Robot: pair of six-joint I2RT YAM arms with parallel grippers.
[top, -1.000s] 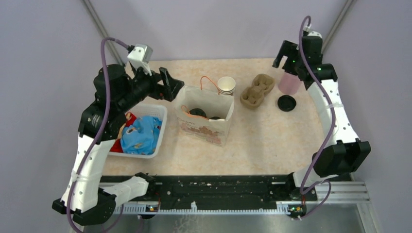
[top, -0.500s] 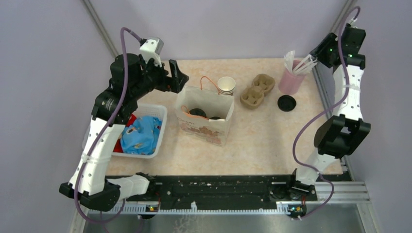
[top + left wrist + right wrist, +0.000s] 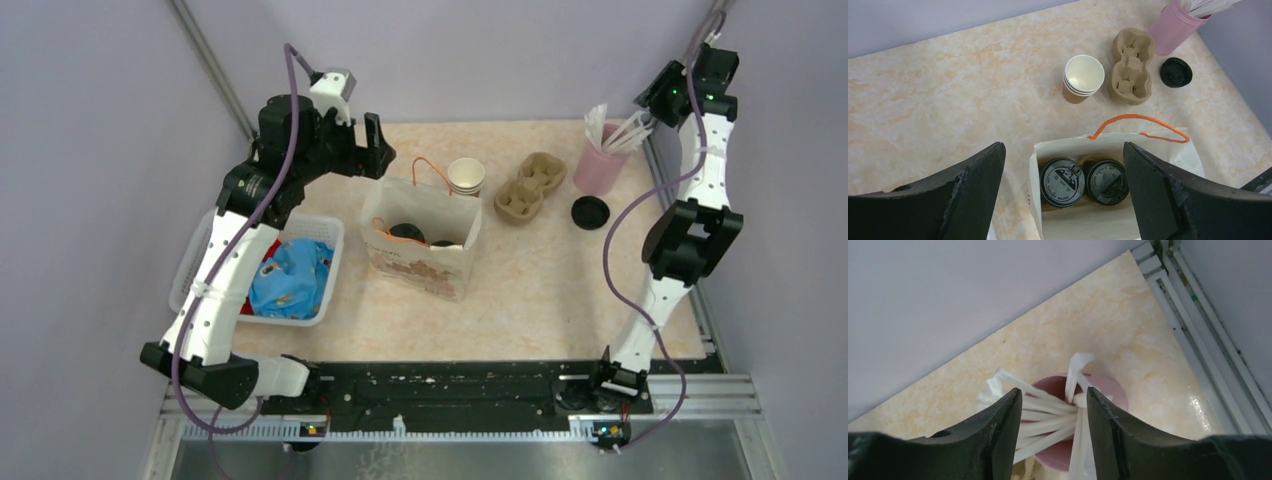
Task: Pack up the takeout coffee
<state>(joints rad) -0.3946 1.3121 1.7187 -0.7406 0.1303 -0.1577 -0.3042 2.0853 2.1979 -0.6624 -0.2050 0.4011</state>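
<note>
- The left gripper (image 3: 1063,147) hangs high over the far left part of the table (image 3: 560,290), its two black fingers spread wide with nothing between them.
- Straight below it in the left wrist view stands the white paper bag (image 3: 420,262), mouth open upward, with an orange cord handle (image 3: 1138,118) arching over its far edge.
- Both task cups are inside that bag, upright and side by side: the left lidded cup (image 3: 1062,182) and the right lidded cup (image 3: 1106,181), black lids on, rims touching or nearly so.
- Left of the bag, near the arm, sits a white basket (image 3: 330,230) holding a crumpled blue cloth (image 3: 290,280) and something red.
- Just beyond the bag stands a stack of open paper cups (image 3: 1083,75), cream inside, with no lid.
- Right of that stack lies the pulp cup carrier (image 3: 1131,65), both wells vacant, and further right a loose black lid (image 3: 1176,72) lies flat on the table.
- The right gripper (image 3: 1053,392) is raised at the far right corner, directly over the pink cup (image 3: 1113,395).
- Its fingers stand partly apart, and the white wrapped sticks (image 3: 615,125) show in the gap; I cannot tell whether any stick is pinched or merely lies below.
- The sticks fan out of the pink cup, leaning mostly right.
</note>
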